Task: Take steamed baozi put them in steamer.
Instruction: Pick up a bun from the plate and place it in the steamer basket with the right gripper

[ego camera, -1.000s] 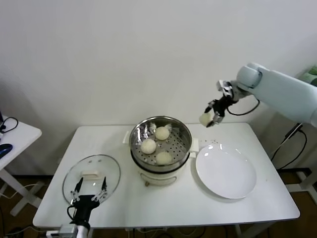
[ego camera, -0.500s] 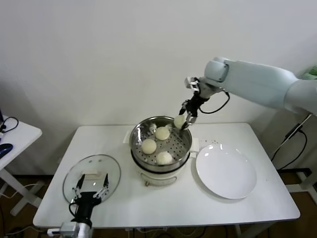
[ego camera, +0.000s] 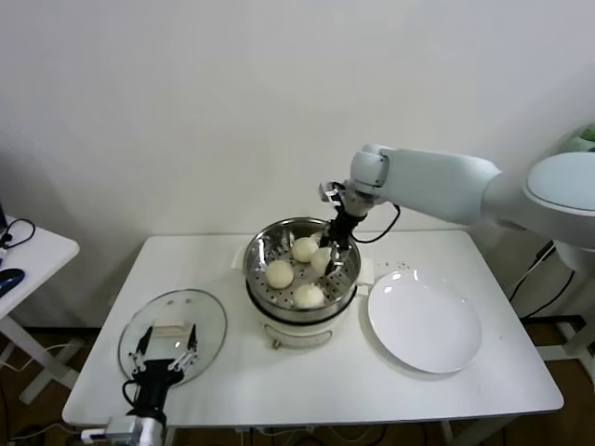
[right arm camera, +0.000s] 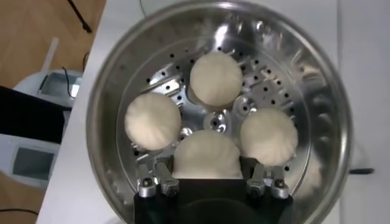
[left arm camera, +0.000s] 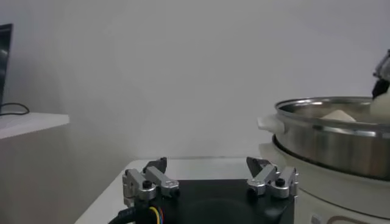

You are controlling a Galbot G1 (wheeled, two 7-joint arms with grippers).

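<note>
The steamer stands mid-table on its white base. Three steamed baozi lie on its perforated floor. My right gripper reaches down inside the pot at its right side and is shut on another baozi, which sits low between the fingers, close to the floor; whether it touches I cannot tell. In the head view that bun lies beside the others. My left gripper waits open over the glass lid, nothing between its fingers.
A flat white plate lies right of the steamer, bare. The glass lid rests at the table's front left. A small side table stands further left. The wall is close behind the steamer.
My right arm swung left with the baozi, from above the table's back right to over the steamer rim, then lowered it into the pot. The left arm barely moved.
</note>
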